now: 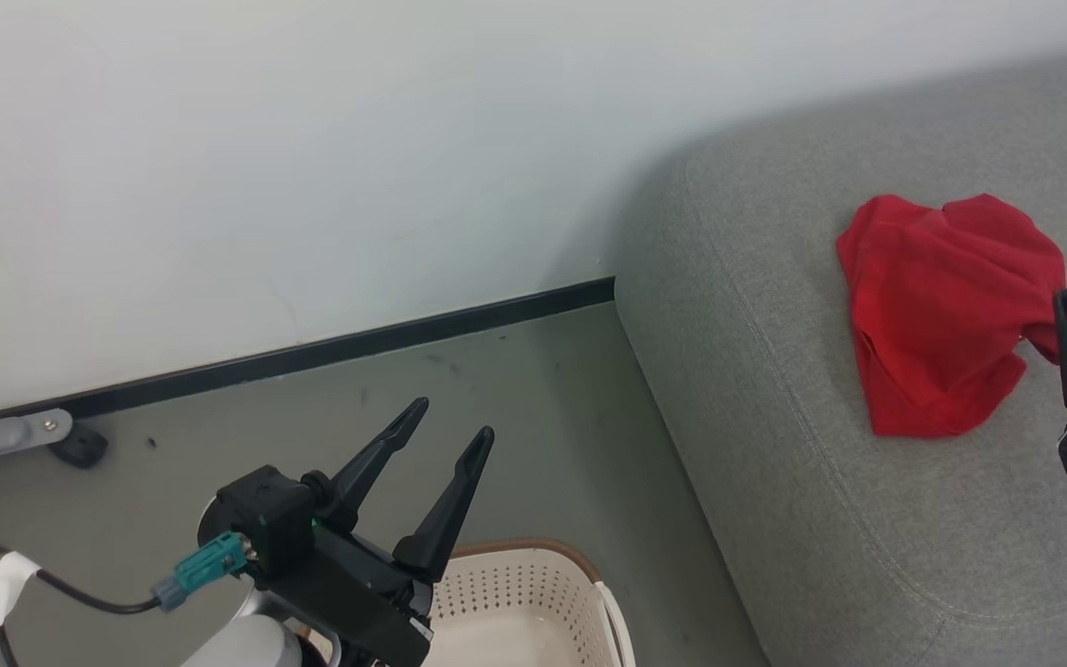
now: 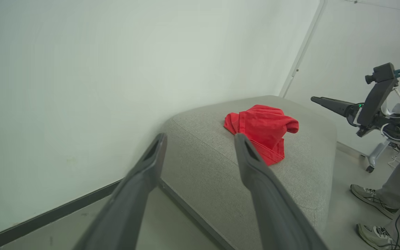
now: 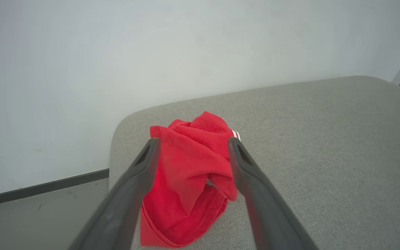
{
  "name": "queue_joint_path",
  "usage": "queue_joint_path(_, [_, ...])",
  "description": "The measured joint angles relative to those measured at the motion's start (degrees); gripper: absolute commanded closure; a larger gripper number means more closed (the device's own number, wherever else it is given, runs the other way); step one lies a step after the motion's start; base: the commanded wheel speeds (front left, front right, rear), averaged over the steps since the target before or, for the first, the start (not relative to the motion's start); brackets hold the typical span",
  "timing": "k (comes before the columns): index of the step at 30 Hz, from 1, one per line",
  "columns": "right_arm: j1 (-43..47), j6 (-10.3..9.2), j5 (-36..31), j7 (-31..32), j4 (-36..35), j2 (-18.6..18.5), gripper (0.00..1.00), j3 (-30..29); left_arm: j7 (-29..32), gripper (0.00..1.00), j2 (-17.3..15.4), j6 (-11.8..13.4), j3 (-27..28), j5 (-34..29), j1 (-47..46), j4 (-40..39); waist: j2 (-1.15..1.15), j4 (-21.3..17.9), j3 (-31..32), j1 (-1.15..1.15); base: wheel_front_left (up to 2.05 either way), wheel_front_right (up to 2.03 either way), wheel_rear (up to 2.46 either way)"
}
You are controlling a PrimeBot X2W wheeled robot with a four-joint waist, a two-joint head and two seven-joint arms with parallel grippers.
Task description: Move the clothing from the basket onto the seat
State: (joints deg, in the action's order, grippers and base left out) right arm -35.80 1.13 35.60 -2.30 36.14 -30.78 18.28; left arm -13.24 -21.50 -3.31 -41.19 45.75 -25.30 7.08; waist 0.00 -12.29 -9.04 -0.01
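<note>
We find the clothing (image 1: 946,306), one crumpled red garment, lying on the grey seat (image 1: 774,417), near the corner closest to the wall (image 1: 311,139). In the right wrist view a small strip of white trim shows at its far edge.

The right tool (image 3: 193,139) has its two fingers spread wide apart and grips nothing. In its own view the fingers frame the garment, one on either side, with the fabric lying on the cushion beyond them. The left wrist view shows this tool held in the air beside the garment, apart from it. In the head view one finger overlaps the garment's right edge; we cannot tell from that view whether it touches the fabric.

The left tool (image 1: 453,417) is also open, with a clear gap between its fingers, and it is empty. It is held above the floor (image 1: 515,371), just over the brown rim of the basket (image 1: 524,548), well apart from the clothing. The basket stands on the floor just beside the seat's near edge.

A person's shoes (image 2: 370,196) stand on the floor past the far side of the seat.
</note>
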Motion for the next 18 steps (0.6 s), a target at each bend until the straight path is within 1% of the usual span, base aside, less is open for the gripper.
queue_joint_path(3, [3.3, -1.19, 0.0, -2.0, -3.0, 0.2, 0.00, -0.6, -0.1, 0.00, 0.3, 0.4, 0.6, 0.3, 0.5, 0.4, 0.00, 1.2, 1.0, 0.00, 0.00, 0.00, 0.00])
queue_joint_path(6, [6.5, -1.87, 0.0, -3.8, -6.3, 1.1, 0.00, -0.5, -0.1, 0.00, 0.3, 1.0, 1.2, 0.6, 2.1, 1.1, 0.00, 2.6, 2.1, 0.01, 0.00, 0.00, 0.00])
queue_joint_path(18, [16.6, -4.76, -0.7, -9.2, -17.9, 2.3, 0.00, -0.3, -1.0, 0.00, -0.1, 4.7, 6.3, 1.6, 7.8, 1.3, 0.00, 7.8, 5.3, 0.01, 0.00, 0.00, 0.00])
